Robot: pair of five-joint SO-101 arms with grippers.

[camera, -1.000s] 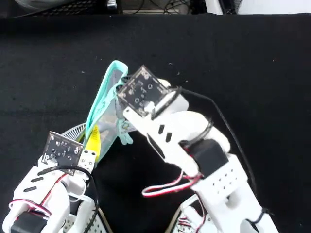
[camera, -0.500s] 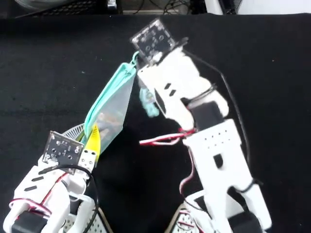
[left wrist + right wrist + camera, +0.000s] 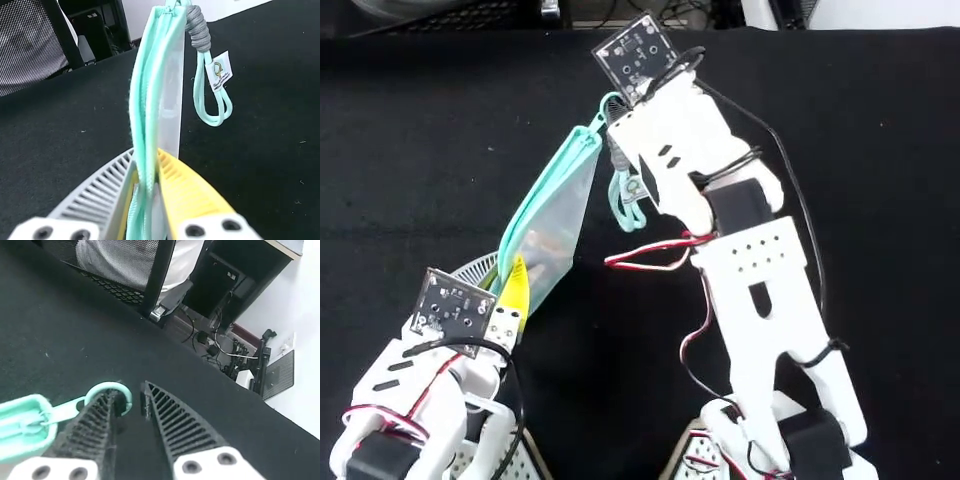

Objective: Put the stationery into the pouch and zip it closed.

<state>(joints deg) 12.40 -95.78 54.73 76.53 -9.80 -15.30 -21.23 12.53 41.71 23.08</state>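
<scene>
The pouch (image 3: 552, 215) hangs stretched above the table (image 3: 410, 150), a mint-edged, clear-walled sleeve running from the left gripper (image 3: 510, 290) at its near end up to the right gripper (image 3: 608, 118) at its far end. Dim shapes show through the clear wall low down, presumably the stationery, though they are too blurred to name.

In the left wrist view the pouch (image 3: 150, 100) runs straight away from the camera, its two mint zip bands lying tight together along the whole visible length. The left gripper (image 3: 147, 162) is clamped on the near corner, grey jaw on one side and yellow jaw on the other.

At the far end, the pull ring (image 3: 107, 392) sits at the tip of one black finger of the right gripper (image 3: 131, 390), just beyond the pouch's mint end. Those jaws stand only narrowly apart, with a slim gap between the tips; the ring looks hooked on that finger rather than pinched, but I cannot be sure. A mint strap (image 3: 625, 205) dangles beside the far end, carrying a small tag (image 3: 220, 77).

By my reading, this is the zipping step at or near its finish, with the slider apparently home. The next move calls for freeing the ring cleanly, without tugging the zip back, and then lowering the pouch to the table.
</scene>
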